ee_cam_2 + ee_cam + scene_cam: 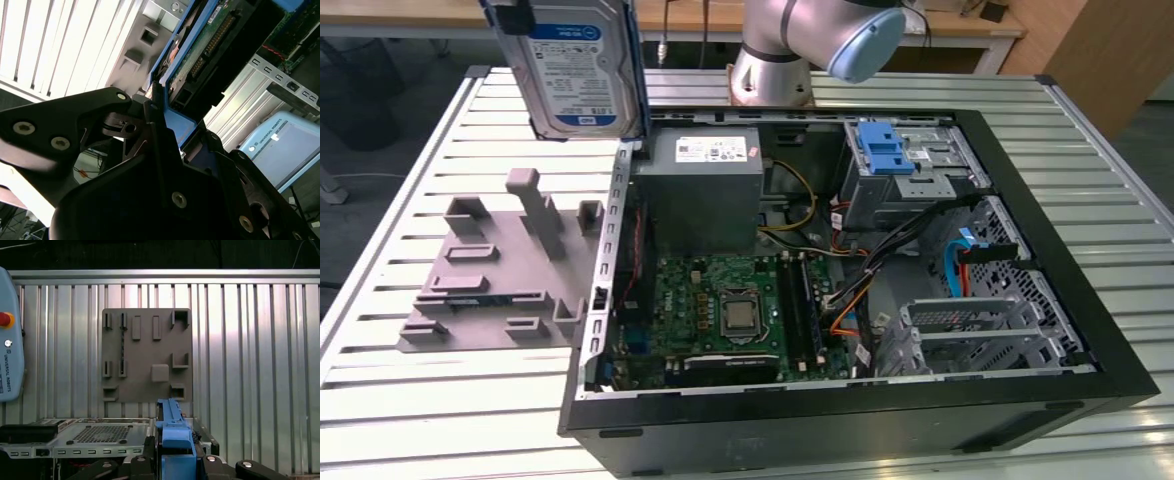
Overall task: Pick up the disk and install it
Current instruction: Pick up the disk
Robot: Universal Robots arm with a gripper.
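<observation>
A slatted metal table (440,410) stands in bright light. Behind it, a wooden desk (400,14) stands on grey floor (344,235).

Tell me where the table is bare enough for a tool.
Bare table: the corner nearer the camera than the grey fixture plate, and a strip at the exterior view's right of the computer case. The case's inside is crowded.

The silver disk (574,65) with a white-and-blue label and blue frame hangs upright in the air over the edge of the computer case (854,440).
</observation>
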